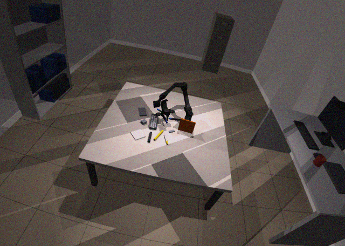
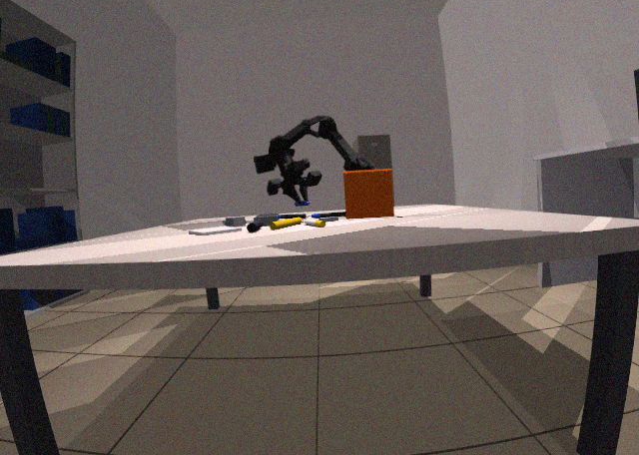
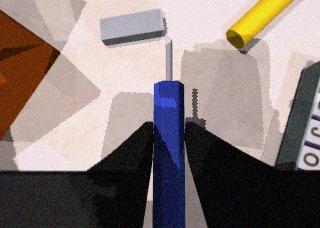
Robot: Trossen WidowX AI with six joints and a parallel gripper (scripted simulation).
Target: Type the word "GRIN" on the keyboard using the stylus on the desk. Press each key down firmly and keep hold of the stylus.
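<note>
My gripper (image 1: 166,121) (image 2: 301,201) (image 3: 168,129) is shut on the blue stylus (image 2: 302,203) (image 3: 168,108). It holds the stylus above the desk (image 1: 111,151) (image 2: 464,233), with the thin grey tip pointing forward, away from the fingers, in the wrist view. The keyboard (image 1: 153,122) (image 3: 296,133) lies on the desk, to the left of the gripper in the top view. Only its dark edge and a few keys show at the right of the wrist view. The stylus is apart from the keyboard.
An orange box (image 1: 186,125) (image 2: 368,193) (image 3: 22,73) stands right of the gripper in the top and exterior views. A small grey block (image 1: 171,131) (image 3: 132,26), yellow cylinder (image 1: 158,135) (image 2: 286,224) (image 3: 265,14), black cylinder (image 1: 150,137) and white pad (image 1: 138,134) lie nearer the front edge.
</note>
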